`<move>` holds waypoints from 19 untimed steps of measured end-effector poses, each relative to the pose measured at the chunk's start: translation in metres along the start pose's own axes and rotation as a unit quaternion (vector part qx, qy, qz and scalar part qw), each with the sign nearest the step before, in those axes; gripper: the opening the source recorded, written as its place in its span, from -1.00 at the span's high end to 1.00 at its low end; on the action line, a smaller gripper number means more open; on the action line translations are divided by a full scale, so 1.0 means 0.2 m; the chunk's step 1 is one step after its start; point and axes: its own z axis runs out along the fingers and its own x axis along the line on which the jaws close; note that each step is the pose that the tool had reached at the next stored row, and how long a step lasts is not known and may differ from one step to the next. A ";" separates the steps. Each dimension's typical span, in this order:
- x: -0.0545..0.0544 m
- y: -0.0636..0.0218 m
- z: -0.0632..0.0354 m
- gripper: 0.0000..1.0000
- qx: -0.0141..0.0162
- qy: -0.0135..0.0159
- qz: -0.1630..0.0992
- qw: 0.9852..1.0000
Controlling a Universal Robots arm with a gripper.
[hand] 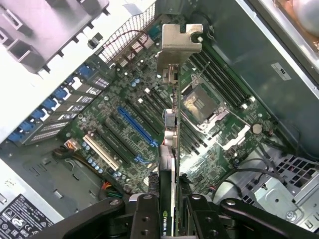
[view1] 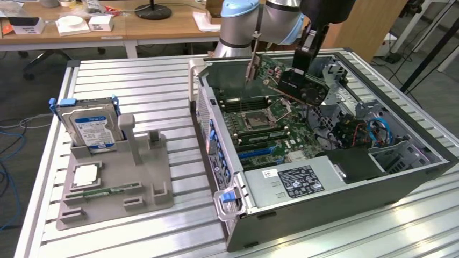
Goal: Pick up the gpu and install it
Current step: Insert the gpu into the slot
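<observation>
The gpu (view1: 287,78), a green card with a black cooler block and a silver end bracket (view1: 252,67), hangs tilted in the air above the open computer case (view1: 401,180). My gripper (view1: 310,43) is shut on its black cooler end. In the wrist view the gpu (hand: 172,124) runs edge-on away from my gripper (hand: 171,206), its silver bracket (hand: 178,47) at the far end. Below it lies the motherboard (hand: 209,154) with a long blue slot (hand: 135,124) and a cream slot (hand: 101,152).
A grey holder (view1: 115,188) on the exterior view's left carries a blue-labelled hard drive (view1: 90,126), a processor chip (view1: 85,174) and a narrow memory stick (view1: 111,190). The case's power supply (view1: 294,183) and cables (view1: 377,131) sit near the front. Desks stand behind the slatted table (view1: 129,86).
</observation>
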 end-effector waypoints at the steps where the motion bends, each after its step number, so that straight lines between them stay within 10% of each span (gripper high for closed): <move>1: 0.00 0.000 0.000 0.48 0.000 0.000 -0.002 1.000; 19: 0.00 0.000 0.000 0.48 -0.002 0.000 -0.048 0.999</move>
